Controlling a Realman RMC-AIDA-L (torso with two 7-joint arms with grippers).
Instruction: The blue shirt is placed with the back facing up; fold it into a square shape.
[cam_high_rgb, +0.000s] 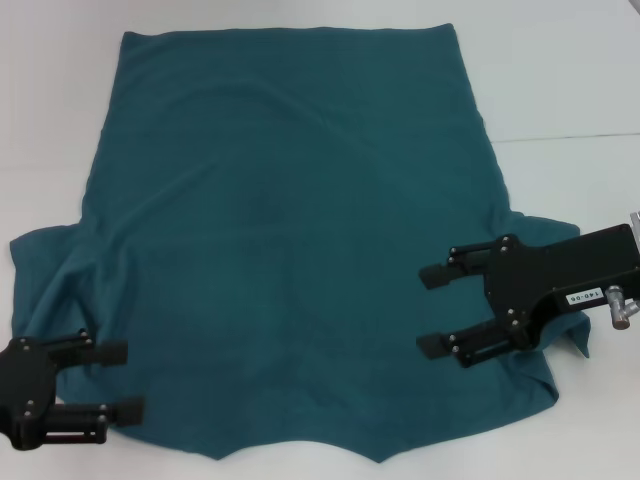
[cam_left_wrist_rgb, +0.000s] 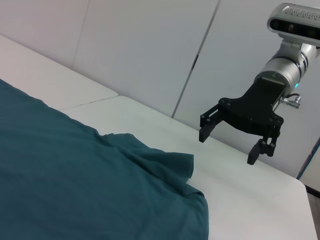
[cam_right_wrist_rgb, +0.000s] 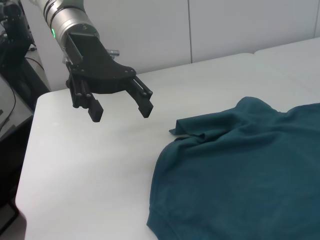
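Basically, everything placed vs the blue shirt, going left to right:

Left gripper (cam_high_rgb: 120, 380): at shirt's near-left corner, just by the left sleeve. Fingers apart, nothing between them, tips pointing in toward the fabric. In head view the upper finger overlaps the sleeve edge; can't tell if it touches or hangs above. Right wrist view shows the same gripper (cam_right_wrist_rgb: 121, 106) off the tabletop, beside the sleeve, jaws spread and empty.

Left sleeve (cam_high_rgb: 45, 265): bunched and wrinkled, sticking out from shirt's left side; folds also visible in right wrist view (cam_right_wrist_rgb: 215, 125).

Blue shirt (cam_high_rgb: 300, 230): spread flat on the white table (cam_high_rgb: 560, 80), plain back up, no lettering visible. Hem toward far side, neck edge toward the robot. Takes up most of the middle of the table. Body mostly smooth w/ a few soft creases.

Right sleeve (cam_high_rgb: 545, 232): pokes out from shirt's right side, partly hidden under the right gripper's body. Left wrist view shows it rumpled, edge curled up a bit (cam_left_wrist_rgb: 175, 162).

Right gripper (cam_high_rgb: 438, 310): over shirt's right edge, near the right sleeve, fingers pointing toward shirt centre. Fingers wide apart, holding nothing. Left wrist view has it (cam_left_wrist_rgb: 230, 140) clearly above the table, not touching the fabric.
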